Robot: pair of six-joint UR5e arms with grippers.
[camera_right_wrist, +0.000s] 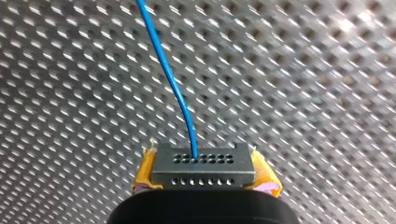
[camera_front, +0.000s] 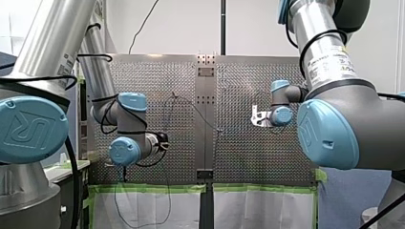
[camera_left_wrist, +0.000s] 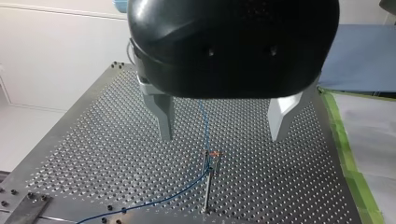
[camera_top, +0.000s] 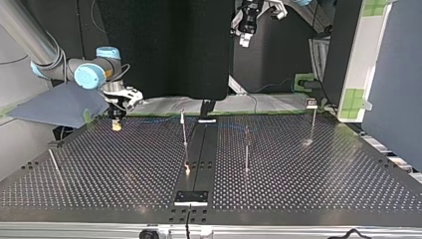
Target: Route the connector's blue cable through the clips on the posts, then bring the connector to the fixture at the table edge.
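My right gripper is shut on a dark grey connector, held between its yellow pads. The blue cable leaves the connector's face and runs off over the perforated plate. In the top view my right gripper hangs just above the table's far left part. My left gripper is open, metal fingers wide apart, high over a thin post whose clip carries the blue cable. In the top view, my left gripper hangs high over the table's far edge.
Three upright posts stand across the table's middle, and a slanted rod at the top view's left. A metal fixture plate sits at the near edge. Green tape lines the table's side.
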